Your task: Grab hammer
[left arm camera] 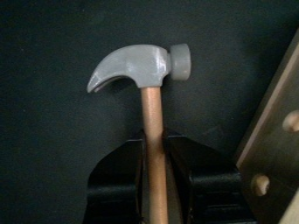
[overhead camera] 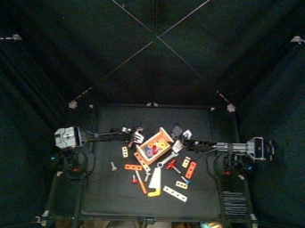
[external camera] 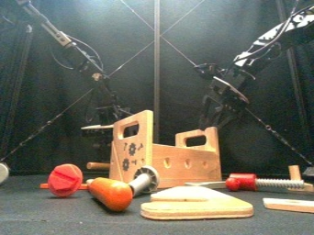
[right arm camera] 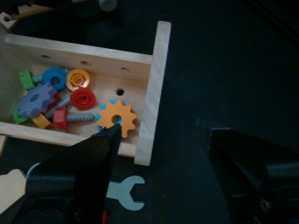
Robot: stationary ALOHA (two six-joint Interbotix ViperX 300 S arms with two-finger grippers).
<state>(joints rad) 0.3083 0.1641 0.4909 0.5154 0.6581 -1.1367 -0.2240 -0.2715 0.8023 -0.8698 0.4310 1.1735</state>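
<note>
Left tool (left arm camera: 156, 162) pinching the hammer (left arm camera: 142, 72) by its wooden handle; right tool (right arm camera: 163, 162) spread above the wooden toolbox (right arm camera: 156, 79).

- A grey head and a light wooden handle are shown on the hammer (left arm camera: 142, 79).
- Pale wood is seen on the box (right arm camera: 156, 87).
- An orange gear (right arm camera: 115, 115) is shown.
- The tabletop (left arm camera: 47, 52) is black.

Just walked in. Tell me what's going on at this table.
The left claw is closed around the wooden handle of a toy hammer, its grey head pointing away from the wrist. The right claw hangs open above the wooden toolbox, which holds coloured gears and bolts. Other toy tools lie scattered on the table.
</note>
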